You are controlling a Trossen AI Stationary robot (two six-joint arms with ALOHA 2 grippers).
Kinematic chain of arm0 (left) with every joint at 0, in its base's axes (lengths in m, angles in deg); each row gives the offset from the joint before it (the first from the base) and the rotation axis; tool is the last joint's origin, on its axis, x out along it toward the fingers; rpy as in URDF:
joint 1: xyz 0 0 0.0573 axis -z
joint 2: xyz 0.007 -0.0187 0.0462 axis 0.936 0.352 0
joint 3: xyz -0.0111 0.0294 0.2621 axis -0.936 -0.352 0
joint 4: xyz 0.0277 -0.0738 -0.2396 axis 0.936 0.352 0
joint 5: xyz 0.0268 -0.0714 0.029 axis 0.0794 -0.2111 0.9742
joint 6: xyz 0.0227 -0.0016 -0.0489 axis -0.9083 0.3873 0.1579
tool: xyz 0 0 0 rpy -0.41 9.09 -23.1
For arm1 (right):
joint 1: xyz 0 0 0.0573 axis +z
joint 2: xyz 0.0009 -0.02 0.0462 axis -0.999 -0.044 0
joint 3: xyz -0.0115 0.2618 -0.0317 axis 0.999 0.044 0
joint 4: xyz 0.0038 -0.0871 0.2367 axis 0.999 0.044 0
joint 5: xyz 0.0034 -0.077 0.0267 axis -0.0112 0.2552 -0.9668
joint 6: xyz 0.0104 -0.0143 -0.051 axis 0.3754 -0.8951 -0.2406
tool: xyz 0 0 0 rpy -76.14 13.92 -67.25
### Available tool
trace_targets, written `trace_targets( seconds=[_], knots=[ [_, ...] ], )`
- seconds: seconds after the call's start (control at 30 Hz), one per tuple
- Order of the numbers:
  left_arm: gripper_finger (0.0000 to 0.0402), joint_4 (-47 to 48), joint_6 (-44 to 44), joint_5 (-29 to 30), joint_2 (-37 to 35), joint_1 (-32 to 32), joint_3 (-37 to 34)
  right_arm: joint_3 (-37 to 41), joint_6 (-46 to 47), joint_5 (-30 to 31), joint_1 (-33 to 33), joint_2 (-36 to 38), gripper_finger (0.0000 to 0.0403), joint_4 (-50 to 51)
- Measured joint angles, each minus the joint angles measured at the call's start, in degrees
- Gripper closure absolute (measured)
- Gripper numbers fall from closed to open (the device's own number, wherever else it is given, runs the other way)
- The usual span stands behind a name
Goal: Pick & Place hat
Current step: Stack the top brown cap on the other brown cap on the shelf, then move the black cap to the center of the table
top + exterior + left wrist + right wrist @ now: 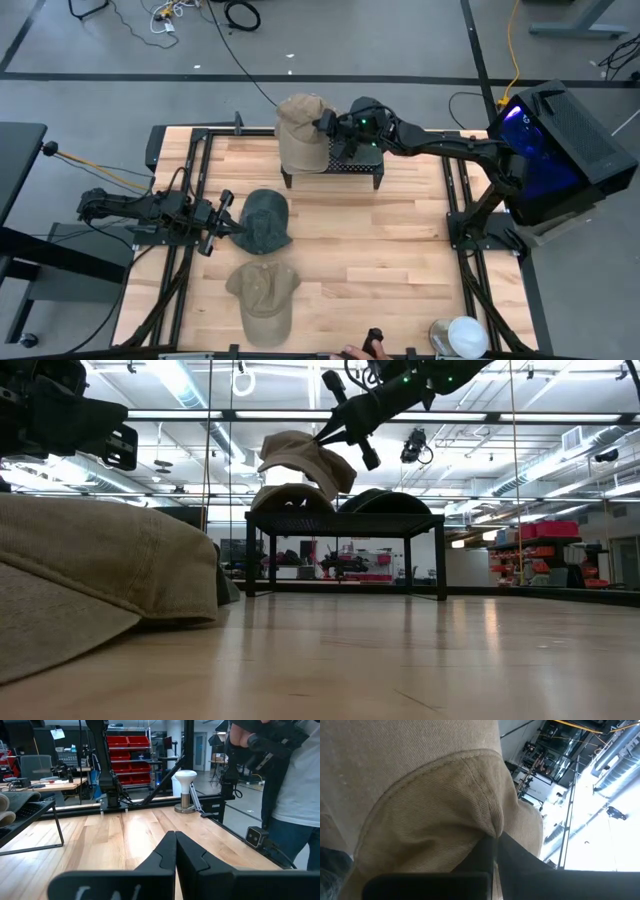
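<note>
My right gripper [322, 124] reaches over the far middle of the table, shut on a tan hat [300, 112]. That hat hangs above a black rack [352, 167]. In the low view the rack [345, 520] bears another tan hat [290, 498] and a dark hat [385, 502]. A dark green hat [266, 221] and a tan hat [262, 293] lie on the table at left of middle. My left gripper [232, 222] is shut beside the green hat, raised above the table, and touches nothing. My right gripper pinches a fold of the tan hat's crown cloth [487, 827] between its two fingers [520, 865]. The fingers come from the table's right, slanting down [330, 432]. The hat is lifted clear of the rack and hangs tilted below the fingertips.
A white lamp-like object [465, 335] stands at the near right corner. A person's hand [352, 352] shows at the near edge, and a person [295, 795] stands beside the table. Bare wood lies right of the hats.
</note>
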Motion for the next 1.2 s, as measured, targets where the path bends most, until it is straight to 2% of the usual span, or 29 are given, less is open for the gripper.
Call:
trace_targets(
  seconds=[0.47,0.73,1.2],
  knots=[
    [0.0399,0.0,0.0,0.0,0.0,0.0,0.0,0.0,-0.1,-0.1,-1.0,0.0,0.0396,-0.2],
    [0.0399,0.0,0.0,0.0,0.0,0.0,0.0,0.0,2.9,-0.7,-1.0,0.0,0.0393,-0.3],
    [0.0399,0.0,0.0,0.0,0.0,0.0,0.0,0.0,4.2,-0.9,-1.0,0.0,0.031,-0.4]
  ],
)
